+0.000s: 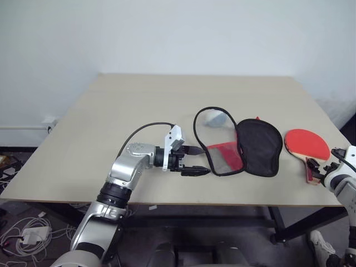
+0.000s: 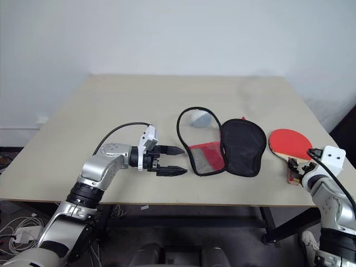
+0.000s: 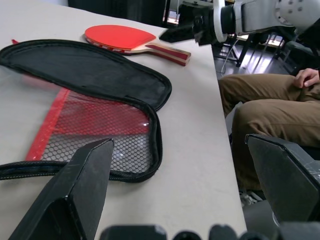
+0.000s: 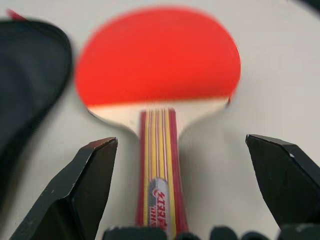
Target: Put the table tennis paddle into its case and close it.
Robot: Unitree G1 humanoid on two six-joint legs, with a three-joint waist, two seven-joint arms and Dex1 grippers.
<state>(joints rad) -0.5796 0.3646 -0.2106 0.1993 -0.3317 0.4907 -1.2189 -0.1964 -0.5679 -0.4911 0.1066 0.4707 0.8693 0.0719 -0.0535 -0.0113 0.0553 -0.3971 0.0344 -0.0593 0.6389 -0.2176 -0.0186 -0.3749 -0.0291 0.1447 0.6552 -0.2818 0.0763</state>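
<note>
Left arm (image 1: 129,169) silver-grey metal, black ribbed elbow collar, black cable looping to white wrist block. Left gripper (image 1: 196,161) had two black wedge fingers. Right arm (image 2: 328,192) matched: silver shell, white block, black cable.

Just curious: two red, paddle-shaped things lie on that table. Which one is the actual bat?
The table tennis paddle, far right: smooth red face, striped wooden handle between the right gripper fingers. The case lies unzipped, showing black lining and mesh.

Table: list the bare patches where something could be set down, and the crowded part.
The table is bare across its far half and its left side, left of the left tool. Crowded: the near right, where the open case and the paddle lie close together.
</note>
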